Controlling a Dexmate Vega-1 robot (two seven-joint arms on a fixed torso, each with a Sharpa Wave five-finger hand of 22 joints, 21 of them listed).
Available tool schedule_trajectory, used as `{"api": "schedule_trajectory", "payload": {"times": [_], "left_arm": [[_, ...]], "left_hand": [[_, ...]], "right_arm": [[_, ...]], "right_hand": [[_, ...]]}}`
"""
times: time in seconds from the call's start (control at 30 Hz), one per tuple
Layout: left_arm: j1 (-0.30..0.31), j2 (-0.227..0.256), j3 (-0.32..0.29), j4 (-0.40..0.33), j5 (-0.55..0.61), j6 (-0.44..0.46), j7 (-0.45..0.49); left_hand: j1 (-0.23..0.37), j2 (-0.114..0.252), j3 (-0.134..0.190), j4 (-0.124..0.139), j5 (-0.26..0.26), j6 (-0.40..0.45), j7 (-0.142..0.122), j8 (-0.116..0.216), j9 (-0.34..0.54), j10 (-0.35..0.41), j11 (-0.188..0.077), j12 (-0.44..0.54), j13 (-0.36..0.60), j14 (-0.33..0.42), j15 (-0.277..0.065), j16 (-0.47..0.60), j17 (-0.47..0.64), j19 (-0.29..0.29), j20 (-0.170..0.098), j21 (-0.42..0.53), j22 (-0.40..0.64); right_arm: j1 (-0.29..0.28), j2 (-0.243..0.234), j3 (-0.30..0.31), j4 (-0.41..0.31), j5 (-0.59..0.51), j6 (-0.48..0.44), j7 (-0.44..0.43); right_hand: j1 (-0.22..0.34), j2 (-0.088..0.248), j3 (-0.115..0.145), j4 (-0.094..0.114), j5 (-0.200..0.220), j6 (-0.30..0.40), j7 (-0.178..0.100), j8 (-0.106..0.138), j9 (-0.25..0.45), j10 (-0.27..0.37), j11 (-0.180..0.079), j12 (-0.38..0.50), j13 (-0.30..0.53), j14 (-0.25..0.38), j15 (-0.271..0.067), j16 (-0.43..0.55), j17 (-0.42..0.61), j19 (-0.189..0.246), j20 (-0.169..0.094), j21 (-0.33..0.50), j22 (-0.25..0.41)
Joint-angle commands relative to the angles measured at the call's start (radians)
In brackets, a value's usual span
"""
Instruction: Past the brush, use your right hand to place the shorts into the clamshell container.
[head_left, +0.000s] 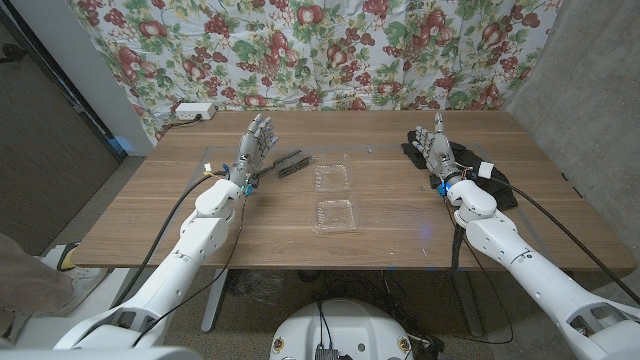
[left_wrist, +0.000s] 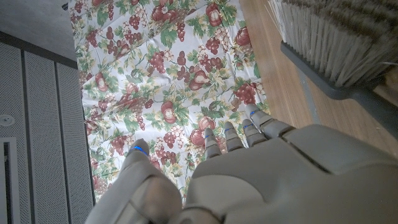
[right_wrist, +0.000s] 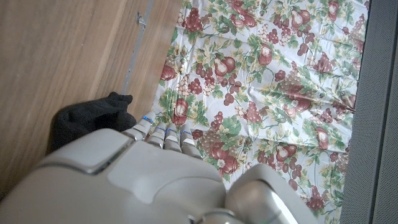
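Both my hands hold nothing, fingers apart: dark crumpled cloth shorts (head_left: 468, 158) lie just beside my right hand (head_left: 436, 150), clear plastic clamshell container (head_left: 334, 196) leftward, mid-table.

A wooden table (head_left: 200, 215) stood before a fruit-and-leaf patterned cloth (head_left: 330, 50) that hung across the back wall. A small white box (head_left: 194, 111) rested at the table's far left corner.

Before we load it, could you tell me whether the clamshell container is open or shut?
Open: the clamshell container lies spread on the table, its two clear halves side by side, both empty.
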Motion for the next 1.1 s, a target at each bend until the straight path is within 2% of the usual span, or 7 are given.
{"api": "schedule_trajectory", "payload": {"times": [0.03,0.23,0.27,0.37,0.5,1.03,1.1], "left_arm": [[0.007,-0.016,-0.02,-0.007,0.022,-0.004,-0.019],[0.01,-0.018,-0.023,-0.008,0.034,-0.018,-0.011],[0.007,-0.047,-0.038,0.014,-0.019,-0.044,-0.048],[0.013,-0.032,-0.025,-0.014,0.032,-0.038,-0.01],[0.008,-0.034,-0.013,-0.014,0.037,-0.04,-0.016],[0.008,-0.041,0.002,-0.004,0.036,-0.052,-0.018],[-0.001,-0.056,-0.002,0.025,0.009,-0.071,-0.047]], "left_hand": [[0.01,-0.001,0.003,-0.008,0.007,-0.002,0.008,0.0,0.003,0.003,-0.001,0.008,0.005,-0.001,-0.085,0.001,0.002,-0.006,-0.02,-0.003,0.002],[0.01,-0.001,0.002,-0.009,0.008,-0.003,0.009,-0.001,0.003,0.001,0.0,0.007,0.005,-0.004,-0.087,0.0,0.001,-0.008,-0.021,-0.005,0.001],[0.01,0.0,0.002,-0.009,0.008,-0.003,0.009,-0.001,0.003,0.0,0.0,0.006,0.005,-0.005,-0.087,0.0,0.001,-0.007,-0.022,-0.005,0.001],[0.01,0.0,0.001,-0.01,0.008,0.0,0.013,0.0,0.003,-0.001,0.001,0.006,0.005,-0.007,-0.087,-0.001,0.001,-0.009,-0.021,-0.007,0.001],[0.01,0.0,0.001,-0.011,0.008,-0.001,0.014,0.0,0.003,-0.003,0.001,0.005,0.005,-0.01,-0.086,-0.002,0.001,-0.01,-0.021,-0.008,0.001],[0.011,0.001,-0.001,-0.014,0.009,0.001,0.018,-0.001,0.003,-0.004,0.001,0.005,0.005,-0.015,-0.083,-0.002,0.001,-0.011,-0.022,-0.012,0.001],[0.011,0.001,-0.001,-0.015,0.009,0.001,0.018,-0.001,0.003,-0.003,0.001,0.005,0.005,-0.016,-0.083,-0.002,0.001,-0.011,-0.022,-0.012,0.001]], "right_arm": [[-0.044,-0.055,0.002,-0.104,-0.056,-0.039,-0.064],[-0.048,-0.061,0.005,-0.111,-0.061,-0.038,-0.068],[-0.047,-0.069,0.004,-0.116,-0.071,-0.035,-0.065],[-0.044,-0.071,0.008,-0.111,-0.069,-0.024,-0.056],[-0.048,-0.095,0.014,-0.136,-0.081,-0.038,-0.063],[-0.111,-0.167,0.028,-0.249,-0.17,-0.104,-0.158],[-0.116,-0.163,0.029,-0.245,-0.18,-0.088,-0.166]], "right_hand": [[0.011,0.002,-0.008,-0.001,0.01,-0.015,0.003,-0.004,0.003,-0.009,0.002,-0.001,0.003,-0.015,0.0,-0.005,0.002,-0.015,0.004,-0.005,0.004],[0.012,0.002,-0.008,-0.002,0.01,-0.016,-0.001,-0.004,0.003,-0.011,-0.002,-0.002,0.003,-0.02,-0.003,-0.005,0.002,-0.017,0.004,-0.009,0.004],[0.013,0.002,-0.009,-0.002,0.01,-0.016,-0.001,-0.004,0.003,-0.012,-0.002,-0.002,0.003,-0.021,-0.002,-0.005,0.002,-0.017,0.003,-0.01,0.004],[0.014,0.001,-0.009,-0.003,0.011,-0.018,-0.001,-0.004,0.003,-0.014,-0.002,-0.003,0.003,-0.024,-0.002,-0.006,0.002,-0.019,0.002,-0.013,0.004],[0.016,-0.001,-0.01,-0.005,0.011,-0.022,0.0,-0.005,0.003,-0.022,-0.003,-0.006,0.003,-0.032,-0.003,-0.008,0.001,-0.025,0.001,-0.019,0.004],[0.039,-0.008,-0.008,-0.02,0.015,-0.038,-0.002,-0.005,0.003,-0.031,-0.002,-0.007,0.003,-0.049,-0.002,-0.008,0.001,-0.039,0.003,-0.037,0.004],[0.043,-0.009,-0.007,-0.023,0.015,-0.038,-0.002,-0.004,0.003,-0.031,-0.003,-0.006,0.003,-0.05,-0.002,-0.008,0.001,-0.039,0.002,-0.038,0.004]]}}
